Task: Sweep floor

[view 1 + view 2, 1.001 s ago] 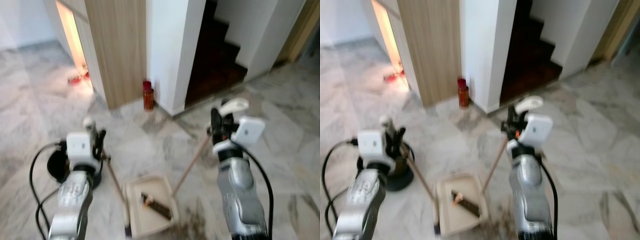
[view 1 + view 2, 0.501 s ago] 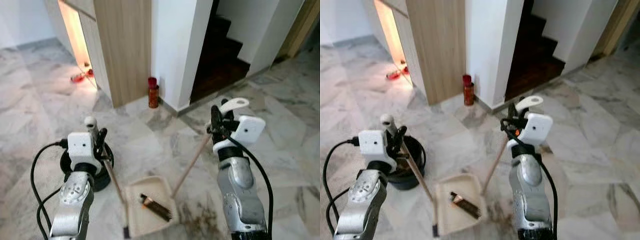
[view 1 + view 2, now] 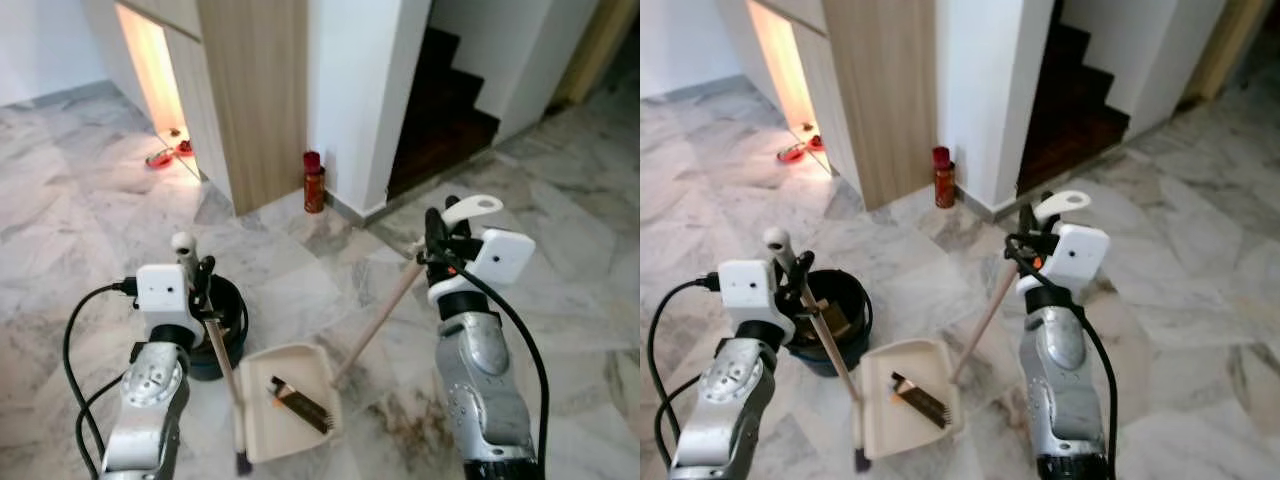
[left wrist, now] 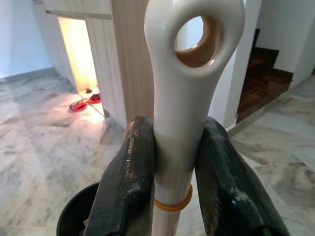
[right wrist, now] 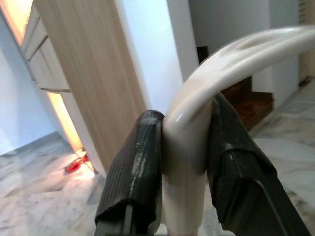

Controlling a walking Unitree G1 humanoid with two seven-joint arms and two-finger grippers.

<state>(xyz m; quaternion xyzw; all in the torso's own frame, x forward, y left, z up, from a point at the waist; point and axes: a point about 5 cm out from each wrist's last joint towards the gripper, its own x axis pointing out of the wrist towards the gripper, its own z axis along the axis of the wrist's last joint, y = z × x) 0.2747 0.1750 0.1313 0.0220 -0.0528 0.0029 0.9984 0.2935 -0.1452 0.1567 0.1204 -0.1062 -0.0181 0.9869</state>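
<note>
The left claw point(image 4: 170, 196) pinches the cream looped handle of the wooden-shafted broom; the right claw clamps that of the long-handled cream plastic dustpan point(image 3: 287, 403) resting on the marble floor point(image 3: 80, 230); both look light, stiff, slightly slick, best gripped high.

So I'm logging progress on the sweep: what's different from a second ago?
More of a black bucket has come into view. No grasp changed: the left gripper stays clamped on the cream-tipped wooden broomstick, brush end beside the pan, the right gripper on the cream dustpan's handle.
</note>
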